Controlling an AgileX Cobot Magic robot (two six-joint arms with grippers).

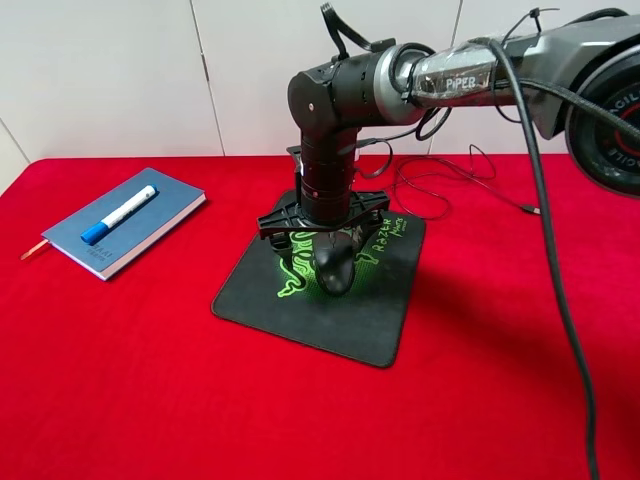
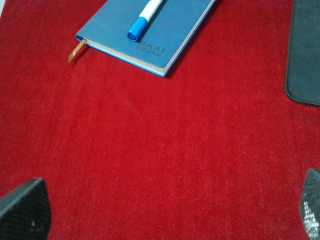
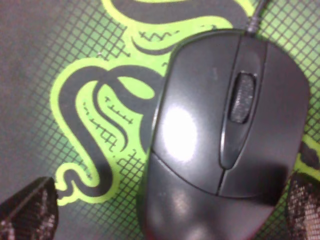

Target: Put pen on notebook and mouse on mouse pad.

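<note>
The white pen (image 1: 120,213) with a blue cap lies diagonally on the slate-blue notebook (image 1: 170,205) at the far left of the table. Both show in the left wrist view, the pen (image 2: 145,17) on the notebook (image 2: 170,30). The black mouse (image 1: 335,272) sits on the black mouse pad (image 1: 330,320) with its green logo. My right gripper (image 1: 332,250) hangs straight over it. In the right wrist view the mouse (image 3: 200,140) lies on the mouse pad (image 3: 50,60) between the spread fingers of the right gripper (image 3: 165,210), open. My left gripper (image 2: 165,215) is open over bare cloth.
A red cloth (image 1: 150,380) covers the table. The mouse's thin black cable (image 1: 440,190) loops behind the pad toward the back right. An orange bookmark (image 1: 35,248) sticks out of the notebook's left end. A corner of the pad (image 2: 305,50) edges the left wrist view.
</note>
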